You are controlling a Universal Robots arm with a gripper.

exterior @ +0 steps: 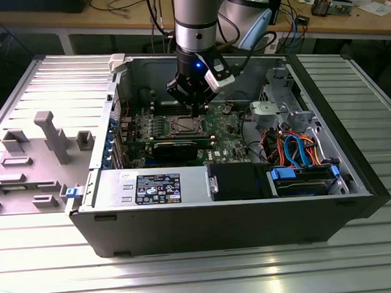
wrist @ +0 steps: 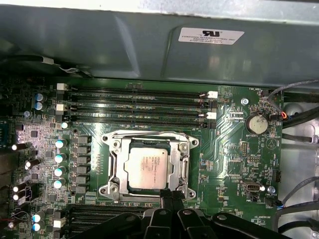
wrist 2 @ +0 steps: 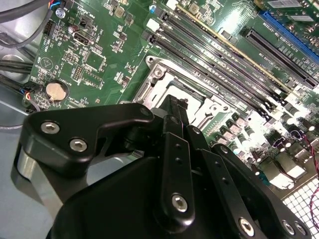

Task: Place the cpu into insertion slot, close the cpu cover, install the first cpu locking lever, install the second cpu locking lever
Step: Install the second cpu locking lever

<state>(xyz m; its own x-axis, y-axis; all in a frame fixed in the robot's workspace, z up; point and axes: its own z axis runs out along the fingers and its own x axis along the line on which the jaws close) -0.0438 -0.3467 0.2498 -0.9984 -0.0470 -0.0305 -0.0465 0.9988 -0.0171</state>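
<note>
In the first wrist view the cpu lies flat in the insertion slot, its silver top facing up. The cpu cover is folded down around it, framing the chip. A thin wire lever runs along the socket's edge nearest the RAM slots. My gripper hangs at the socket's opposite edge, its black fingers pressed together with nothing seen between them. In the second wrist view the gripper tapers to a point just over the socket frame. In the exterior view the gripper hovers directly above the socket.
RAM slots and the grey chassis wall lie beyond the socket. A coin battery and cables sit to one side. In the exterior view a black expansion card, the power supply and a drive cage crowd the case.
</note>
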